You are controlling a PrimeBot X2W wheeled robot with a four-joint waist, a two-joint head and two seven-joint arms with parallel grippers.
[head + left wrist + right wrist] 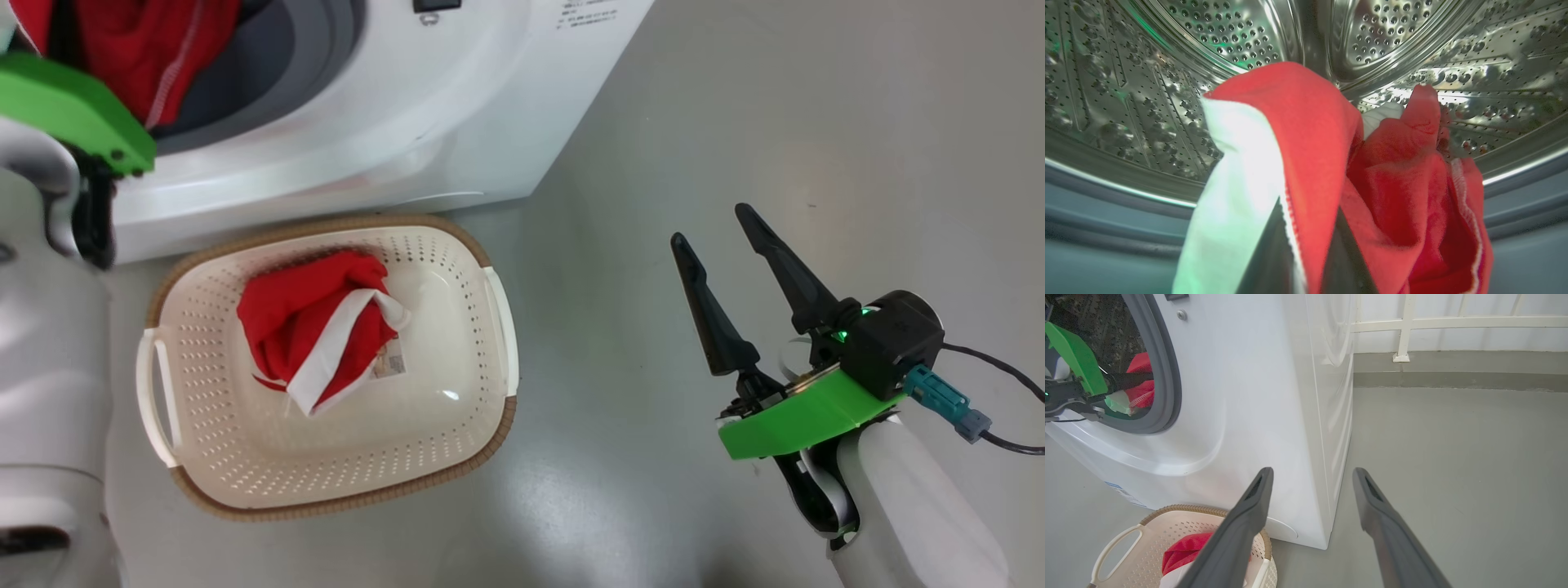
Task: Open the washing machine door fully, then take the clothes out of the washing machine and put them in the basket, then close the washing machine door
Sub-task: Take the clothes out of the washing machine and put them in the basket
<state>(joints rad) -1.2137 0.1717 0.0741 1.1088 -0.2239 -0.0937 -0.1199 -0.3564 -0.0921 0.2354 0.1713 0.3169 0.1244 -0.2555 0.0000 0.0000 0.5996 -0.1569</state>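
Note:
My left gripper [1308, 230] is inside the steel drum [1229, 36] of the washing machine [367, 122], shut on a red and white bundle of clothes [1306, 134]; fabric covers the fingertips. From the head view the red clothes [139, 49] show in the drum opening behind the left wrist's green plate. Another red and white garment [314, 327] lies in the cream basket [326, 229] on the floor in front of the machine. My right gripper [710, 224] hangs open over bare floor to the basket's right, holding nothing. The washing machine door is out of view.
A grey rubber ring [1167, 375] frames the drum opening. Grey floor [1453, 477] runs to the right of the machine up to a white railing [1404, 330] by the wall. A cable [1004, 367] trails from my right wrist.

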